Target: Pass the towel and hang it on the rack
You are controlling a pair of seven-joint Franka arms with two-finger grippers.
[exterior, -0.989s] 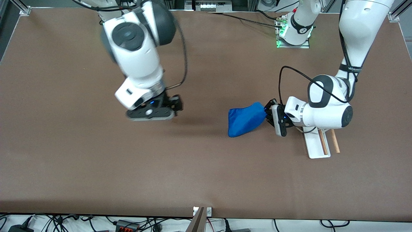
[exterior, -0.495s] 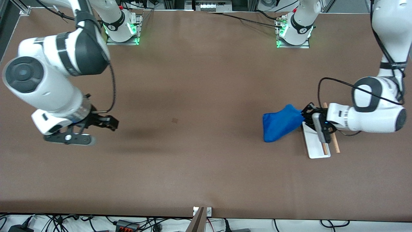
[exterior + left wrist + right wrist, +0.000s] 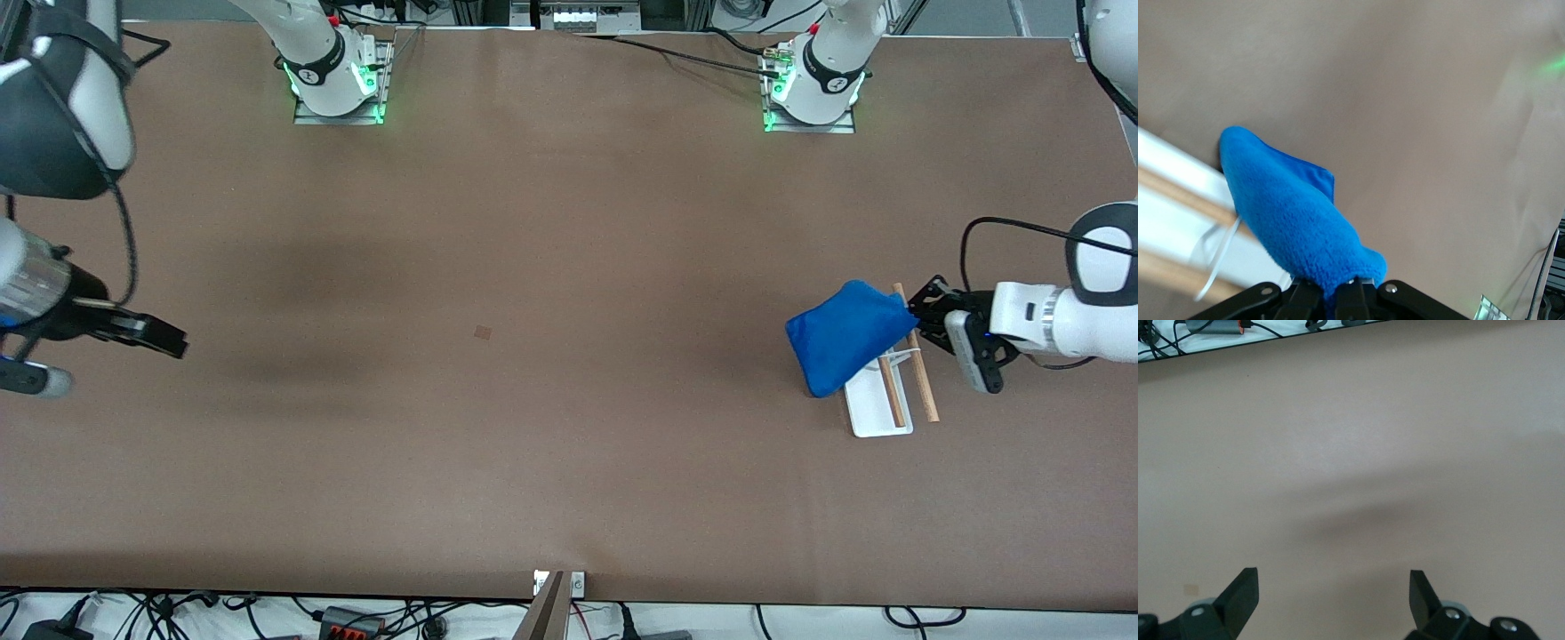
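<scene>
From the high front camera, the left end effector (image 3: 925, 313) sits at the left arm's end of the brown surface (image 3: 533, 373), clamped on one corner of a soft, bunched bright-blue fleece towel (image 3: 845, 347) that hangs from it in the air. The towel droops over the small rack (image 3: 880, 409), a flat white rectangular base with a thin white upright and two parallel light-brown wooden rods. The rods run lengthwise toward and away from the front camera, crosswise to the way the left arm reaches in. The cloth trails off the clamp toward the right arm's end of the surface, covering the farther part of the rods, while the clamp itself is above the rod ends farthest from the camera. The left wrist view shows the towel (image 3: 1295, 227) pinched between the closed black fingers (image 3: 1351, 297), with the rods of the rack (image 3: 1178, 193) slanting underneath it. Whether the cloth touches them I cannot tell. The right wrist view shows the right end effector (image 3: 1331, 600) with its fingers wide apart and nothing between them, only bare surface below. In the front view it (image 3: 151, 336) is still moving away toward the right arm's end, well apart from the rack. The hanging looks like the left arm's job alone: lay the cloth across both rods.
</scene>
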